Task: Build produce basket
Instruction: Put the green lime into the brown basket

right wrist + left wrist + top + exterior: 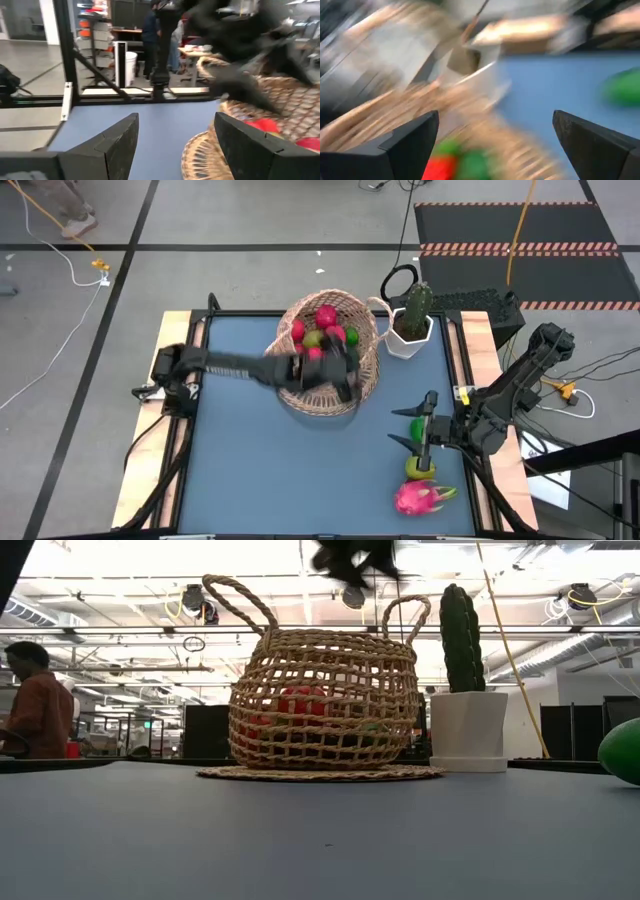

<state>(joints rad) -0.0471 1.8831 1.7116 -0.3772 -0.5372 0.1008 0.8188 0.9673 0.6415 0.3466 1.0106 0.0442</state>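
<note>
The tan wicker basket [330, 355] [322, 705] stands on its flared base at the far middle of the blue table. Red and green fruits [325, 330] lie inside it. My left gripper [345, 380] [495, 145] hovers open over the basket's near rim, with nothing between its fingers; it shows blurred. My right gripper [412, 422] [175, 145] is open at the table's right side and points toward the basket, its gap empty. A green lime [418, 429] [625, 750] shows under it. A yellow-green pear [420, 468] and a pink dragon fruit [424, 497] lie on the table nearer the near edge.
A green cactus in a white pot [410, 330] [468, 730] stands right of the basket at the far edge. Bare blue table [260, 470] spreads over the near left. A person [35, 700] stands in the room beyond the table.
</note>
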